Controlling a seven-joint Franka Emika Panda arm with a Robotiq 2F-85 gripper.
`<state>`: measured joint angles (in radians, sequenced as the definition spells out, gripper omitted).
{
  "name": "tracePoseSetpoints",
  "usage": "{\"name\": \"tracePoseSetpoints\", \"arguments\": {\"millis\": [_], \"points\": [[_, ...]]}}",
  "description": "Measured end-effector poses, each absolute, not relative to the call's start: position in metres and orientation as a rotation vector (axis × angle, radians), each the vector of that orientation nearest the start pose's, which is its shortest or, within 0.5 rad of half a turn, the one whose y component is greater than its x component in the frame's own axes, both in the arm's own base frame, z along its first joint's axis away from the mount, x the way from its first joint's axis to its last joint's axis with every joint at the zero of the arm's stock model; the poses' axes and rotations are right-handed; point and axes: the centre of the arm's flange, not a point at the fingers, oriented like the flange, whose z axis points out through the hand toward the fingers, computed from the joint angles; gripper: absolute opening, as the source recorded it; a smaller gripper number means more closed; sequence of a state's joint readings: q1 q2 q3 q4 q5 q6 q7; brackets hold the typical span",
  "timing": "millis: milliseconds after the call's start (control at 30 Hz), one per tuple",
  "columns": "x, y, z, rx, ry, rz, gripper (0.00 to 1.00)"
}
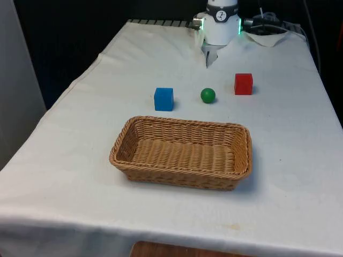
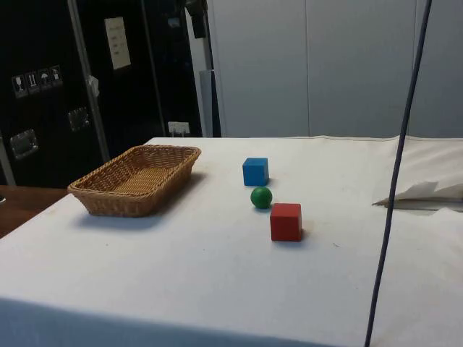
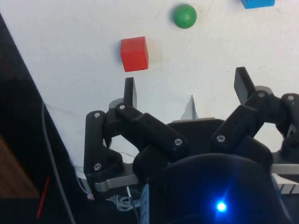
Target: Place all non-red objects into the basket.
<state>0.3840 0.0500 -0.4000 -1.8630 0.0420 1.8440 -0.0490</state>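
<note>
A blue cube (image 1: pixel 163 99) (image 2: pixel 255 171) (image 3: pixel 258 3), a green ball (image 1: pixel 208 95) (image 2: pixel 261 196) (image 3: pixel 184 16) and a red cube (image 1: pixel 243 84) (image 2: pixel 286 221) (image 3: pixel 134 53) lie in a row on the white cloth. The woven basket (image 1: pixel 182 152) (image 2: pixel 136 178) stands empty, nearer the front camera than the row. My gripper (image 3: pixel 187 86) hovers high over the middle of the table, open, its fingers (image 3: pixel 130 91) spread wide with nothing between them. The three objects lie well beyond its fingertips.
A crumpled white cloth or paper (image 1: pixel 270 37) (image 2: pixel 423 194) lies at the far end beside the robot's base. A dark cable (image 2: pixel 394 181) hangs across the side view. The table's edge (image 3: pixel 28 93) runs well to the left of the red cube in the wrist view.
</note>
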Motion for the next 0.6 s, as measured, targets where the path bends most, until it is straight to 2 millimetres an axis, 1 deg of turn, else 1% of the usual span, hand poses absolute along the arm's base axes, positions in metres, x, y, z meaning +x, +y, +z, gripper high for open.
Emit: {"name": "tracePoseSetpoints", "arguments": {"millis": [133,267,333,433,600], "points": [[0.565,-0.005,0.483,-3.122,-0.032,0.103,1.0],[0.556,-0.016,0.483,-3.13,-0.044,0.094,1.0],[0.556,-0.016,0.483,-3.13,-0.044,0.094,1.0],[0.551,-0.022,0.478,-3.138,-0.066,0.068,1.0],[0.551,-0.028,0.477,-3.149,-0.088,0.053,1.0]]}}
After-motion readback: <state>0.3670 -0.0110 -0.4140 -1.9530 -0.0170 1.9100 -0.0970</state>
